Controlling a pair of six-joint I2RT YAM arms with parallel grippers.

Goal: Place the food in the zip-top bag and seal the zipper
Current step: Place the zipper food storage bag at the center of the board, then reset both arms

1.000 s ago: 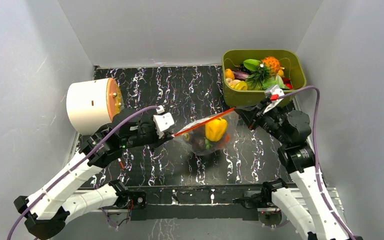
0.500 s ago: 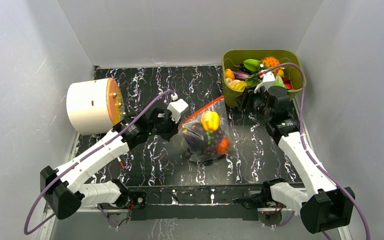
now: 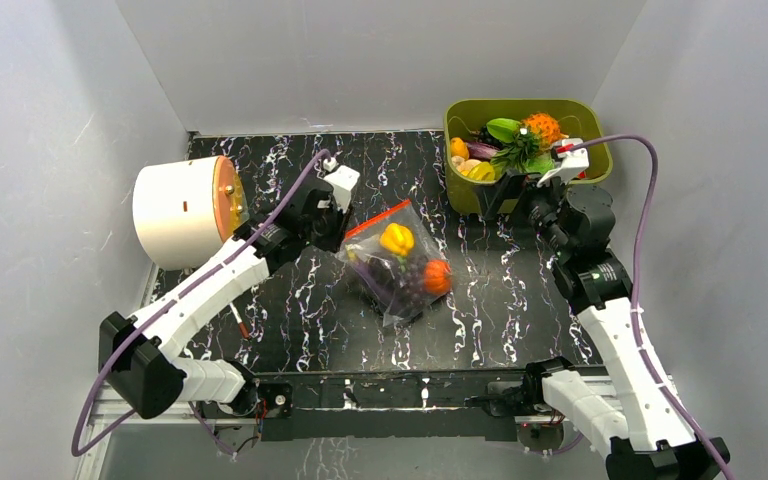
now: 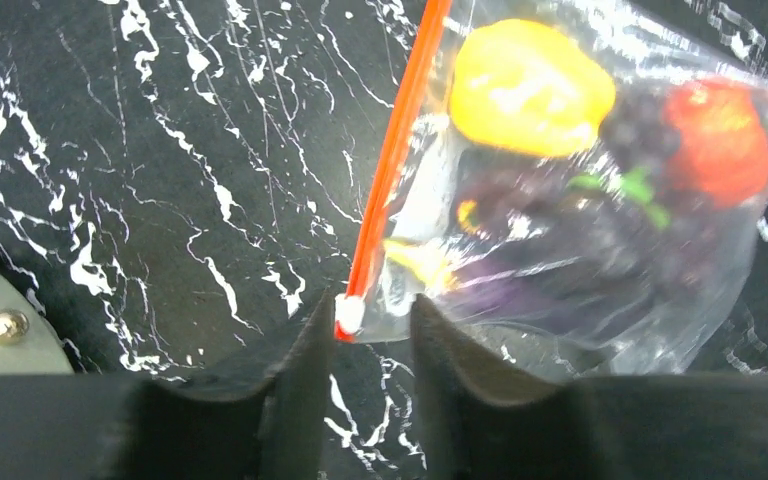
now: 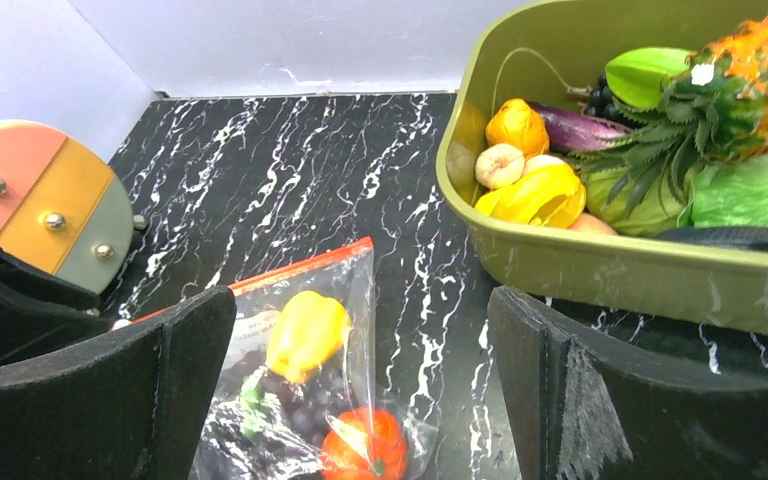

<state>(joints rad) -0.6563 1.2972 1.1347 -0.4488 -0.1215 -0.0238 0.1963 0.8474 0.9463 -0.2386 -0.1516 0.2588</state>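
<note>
The zip-top bag (image 3: 400,285) lies flat on the black marbled table with the food inside. A yellow pepper (image 3: 396,239), dark grapes (image 3: 410,275) and an orange-red round piece (image 3: 437,277) show through the plastic. The zipper (image 3: 375,218) runs straight along the bag's far-left edge. My left gripper (image 4: 365,330) stands open, with the zipper's (image 4: 400,150) near end lying loose well below its fingertips. My right gripper (image 5: 360,300) is wide open and holds nothing. It hovers to the right of the bag (image 5: 310,400), in front of the bin.
An olive-green bin (image 3: 480,200) full of other toy produce stands at the back right, just beyond my right gripper (image 3: 500,198). A white cylinder (image 3: 180,210) with an orange face lies at the left, next to the left arm. Grey walls enclose the table.
A second ago both grippers held the bag stretched by its zipper ends. Both have opened, the bag has dropped flat, and the right gripper has drawn back toward the bin.
</note>
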